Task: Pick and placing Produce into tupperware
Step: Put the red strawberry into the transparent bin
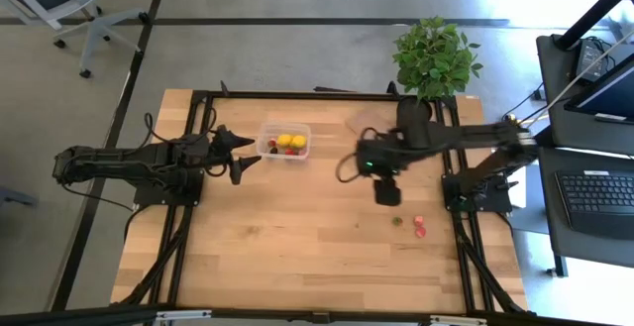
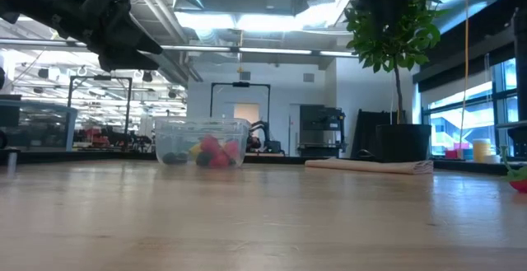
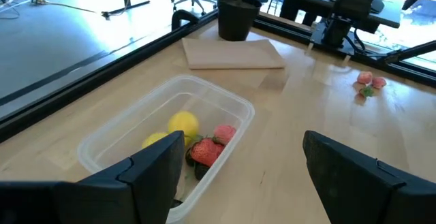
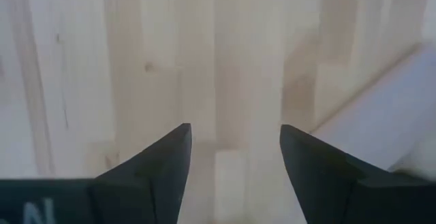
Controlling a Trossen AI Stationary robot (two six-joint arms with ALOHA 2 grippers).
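The tupperware is a clear container standing on its base on the table's far-left part; it also shows in the low view and the left wrist view. In it lie yellow lemon-like pieces, red strawberry-like ones and a dark berry. Two red pieces and a small green one lie on the table's right part. My left gripper hovers open just left of the tupperware. My right gripper is open, pointing down over bare wood, beside the loose pieces.
A flat brown board lies at the far edge beside a potted plant. Bare wood stretches across the table's middle and near side. Black frame rails run along the table's sides and far edge.
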